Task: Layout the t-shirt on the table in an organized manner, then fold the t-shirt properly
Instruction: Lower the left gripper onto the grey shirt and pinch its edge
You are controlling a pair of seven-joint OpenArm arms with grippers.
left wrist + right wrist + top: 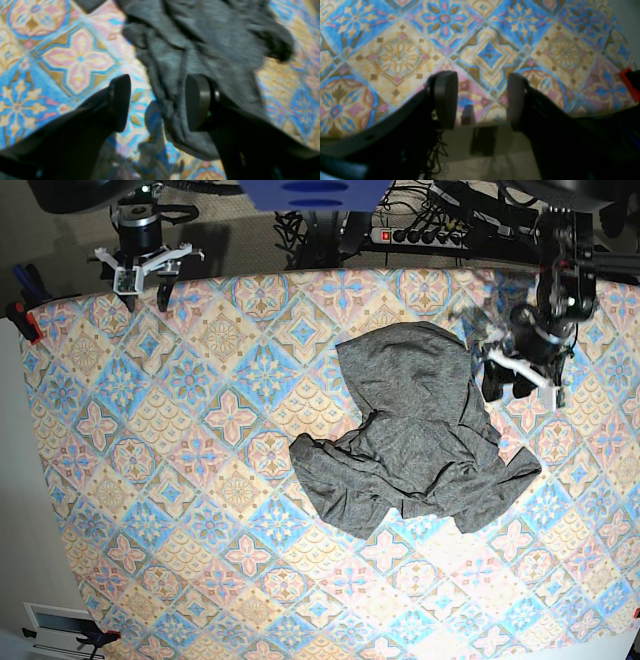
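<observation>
Left gripper [157, 102] and right gripper [482, 100], jaws apart, nothing held.

The t-shirt [415, 435] is a dark heathered grey garment of thin fabric, plain, lying crumpled and unfolded on the table [180, 480]. It sits in an irregular heap with overlapping folds and creases; a rounded upper lobe lies just beside the left gripper [515, 380], and a wider rumpled mass spreads away from it toward the table's middle. In the left wrist view the cloth [200, 45] lies directly beneath and ahead of that pincer, its edge passing under the gap between the pads. The table carries a diamond-tile cloth [400, 55] in blue, pink, peach and cream; it is bare beneath the right gripper [482, 100], well apart from the garment.
</observation>
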